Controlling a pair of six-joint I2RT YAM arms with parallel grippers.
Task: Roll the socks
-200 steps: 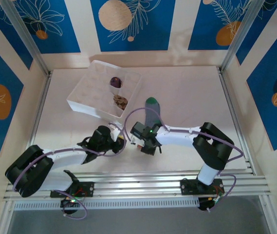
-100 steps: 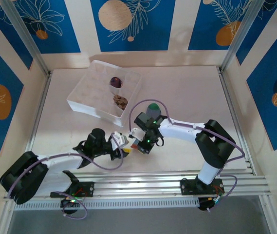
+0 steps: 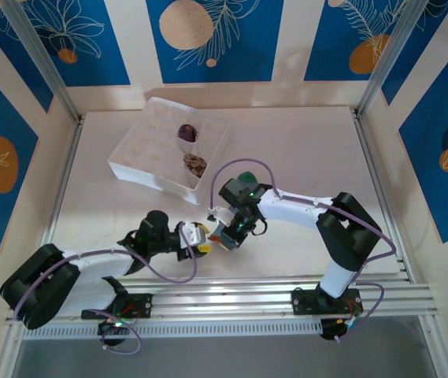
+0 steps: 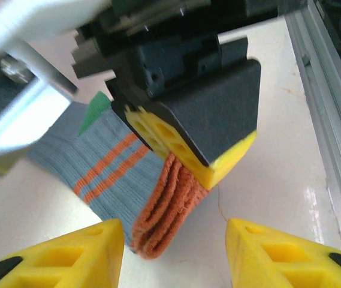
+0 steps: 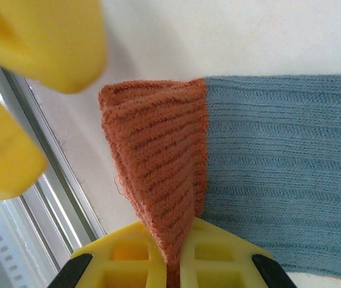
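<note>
The blue-grey sock (image 4: 113, 174) with orange stripes lies flat on the table, its orange cuff (image 4: 167, 207) folded and lifted at the near end. My right gripper (image 5: 179, 259) is shut on that cuff (image 5: 158, 150), and its yellow-tipped fingers (image 4: 200, 144) press down on it in the left wrist view. My left gripper (image 4: 173, 243) stands open just in front of the cuff, a little apart from it. From above, both grippers (image 3: 225, 235) (image 3: 200, 238) meet near the table's front, and the sock's green toe (image 3: 246, 175) pokes out beyond the right arm. Two rolled socks, purple (image 3: 186, 131) and brown (image 3: 195, 164), sit in the box.
The white gridded fabric box (image 3: 129, 168) stands at the back left of the table. A metal rail (image 3: 231, 285) runs along the near edge, close in front of the grippers. Open tabletop (image 3: 310, 150) lies to the right and far side.
My left gripper has opened, risen and moved slightly nearer the table's front. The right gripper has pulled the sock nearer and leftward, still pinching the cuff.
</note>
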